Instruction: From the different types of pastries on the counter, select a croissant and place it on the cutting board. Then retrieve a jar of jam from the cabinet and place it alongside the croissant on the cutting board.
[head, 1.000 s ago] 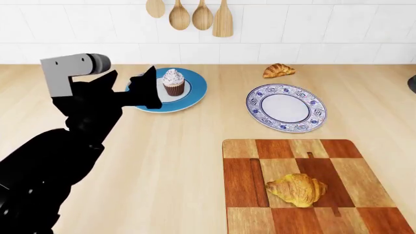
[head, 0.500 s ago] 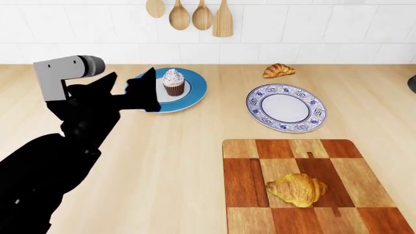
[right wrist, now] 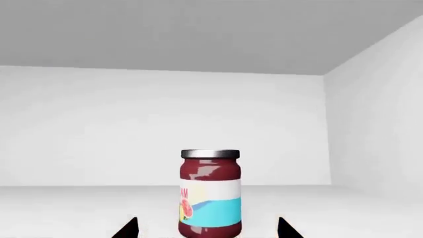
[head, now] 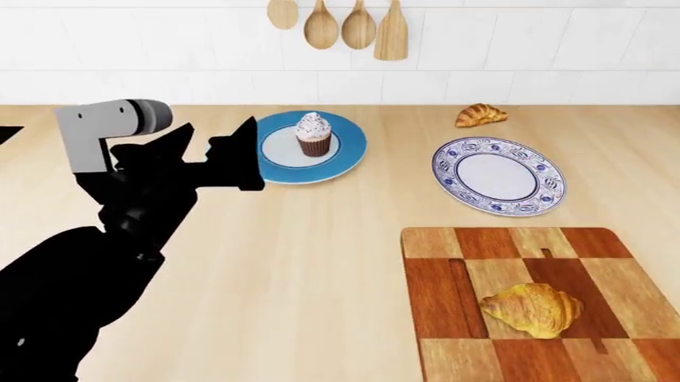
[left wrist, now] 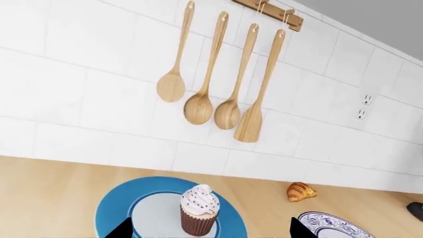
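The croissant (head: 531, 309) lies on the cutting board (head: 447, 286) at the surface's (head: 318, 263) near right corner; the jar of jam (right wrist: 209, 193) stands upright on a white shelf (right wrist: 79, 208) between the right hand's (right wrist: 206, 229) wide-spread fingertips; the left hand (head: 218, 155) hangs wide, empty.

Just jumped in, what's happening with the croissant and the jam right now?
The croissant already lies on the cutting board. The jar of jam stands upright on a white cabinet shelf, not on the board. The right gripper faces it, open, one tip either side of the jar's base and nothing gripped. The left gripper hovers open and empty near the cupcake on its blue plate.
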Controlling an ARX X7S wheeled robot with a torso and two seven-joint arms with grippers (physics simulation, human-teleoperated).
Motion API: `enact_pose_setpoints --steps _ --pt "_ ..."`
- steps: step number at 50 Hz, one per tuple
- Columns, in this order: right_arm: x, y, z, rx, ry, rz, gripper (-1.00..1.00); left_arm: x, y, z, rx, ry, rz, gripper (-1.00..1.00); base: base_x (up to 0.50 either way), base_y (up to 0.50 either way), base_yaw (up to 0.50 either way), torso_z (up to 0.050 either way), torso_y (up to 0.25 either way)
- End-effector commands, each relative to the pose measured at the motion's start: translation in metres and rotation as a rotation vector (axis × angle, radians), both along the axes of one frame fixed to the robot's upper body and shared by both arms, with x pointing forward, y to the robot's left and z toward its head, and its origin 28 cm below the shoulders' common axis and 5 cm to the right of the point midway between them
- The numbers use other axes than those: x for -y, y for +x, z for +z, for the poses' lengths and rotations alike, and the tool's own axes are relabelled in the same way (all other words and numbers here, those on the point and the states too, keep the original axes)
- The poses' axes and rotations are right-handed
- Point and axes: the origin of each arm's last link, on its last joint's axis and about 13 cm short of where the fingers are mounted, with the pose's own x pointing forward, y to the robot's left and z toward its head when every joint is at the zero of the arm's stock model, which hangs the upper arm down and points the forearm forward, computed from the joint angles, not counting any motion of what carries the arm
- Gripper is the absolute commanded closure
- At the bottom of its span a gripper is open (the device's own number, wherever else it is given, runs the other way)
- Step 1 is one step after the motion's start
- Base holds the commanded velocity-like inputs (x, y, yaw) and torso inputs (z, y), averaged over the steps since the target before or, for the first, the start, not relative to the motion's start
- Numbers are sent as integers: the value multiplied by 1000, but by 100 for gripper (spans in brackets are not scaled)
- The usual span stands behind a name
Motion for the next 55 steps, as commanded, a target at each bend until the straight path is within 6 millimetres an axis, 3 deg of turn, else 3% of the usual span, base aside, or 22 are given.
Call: enact_pose_setpoints --steps 1,13,24,29,44,51,52,55 --pt "5 6 11 -47 -15 -61 -100 1 -2 0 0 4 -12 -100 0 0 0 0 0" --pt "-9 4 52 -77 -12 10 -100 4 -4 -1 6 17 -22 -100 0 0 0 0 0" --pt "-6 40 36 -159 -22 -50 -100 4 -7 -4 0 26 -31 -100 0 0 0 0 0" --pt "-9 42 35 -153 -44 -54 -100 3 -7 -4 -2 26 -32 -100 0 0 0 0 0" --pt "11 46 28 -217 -62 -151 -100 4 -5 -5 -5 24 -29 -100 127 2 0 0 0" --pt "13 57 20 -295 -65 -136 -100 4 -6 -4 -3 23 -26 -100 0 0 0 0 0" --pt "13 60 18 -309 -70 -134 100 4 -6 -4 -4 23 -25 -100 0 0 0 0 0" --pt "13 66 11 -342 -85 -129 100 4 -5 -5 -6 23 -24 -100 0 0 0 0 0"
